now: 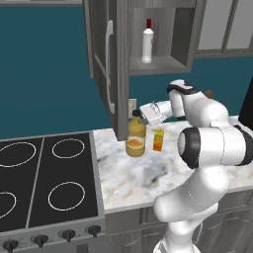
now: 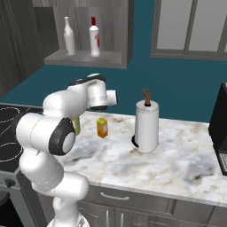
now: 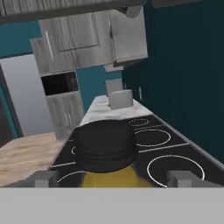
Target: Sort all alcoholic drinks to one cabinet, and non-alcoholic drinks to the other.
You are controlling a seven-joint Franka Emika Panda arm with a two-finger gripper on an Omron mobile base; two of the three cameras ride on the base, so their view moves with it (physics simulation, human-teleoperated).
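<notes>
While I watch the hand view, the fingers (image 3: 43, 178) stand spread wide, one on each side of the black round cap of the amber glass bottle (image 3: 105, 148), and I cannot tell whether either one touches it; nothing is clamped. From the left base view, that bottle (image 1: 136, 141) stands upright on the marbled white table (image 1: 148, 178), just beside the open grey cabinet door (image 1: 111, 64), with the gripper (image 1: 148, 114) level with its cap. A small orange juice carton (image 1: 158, 140) stands upright near it on the right. Up in the open grey wall cabinet (image 2: 88, 57), I see a white bottle with a red cap (image 2: 94, 37) and a plain white bottle (image 2: 68, 36), both upright on the shelf. A white paper towel roll on its holder (image 2: 146, 126) stands further right on the table.
</notes>
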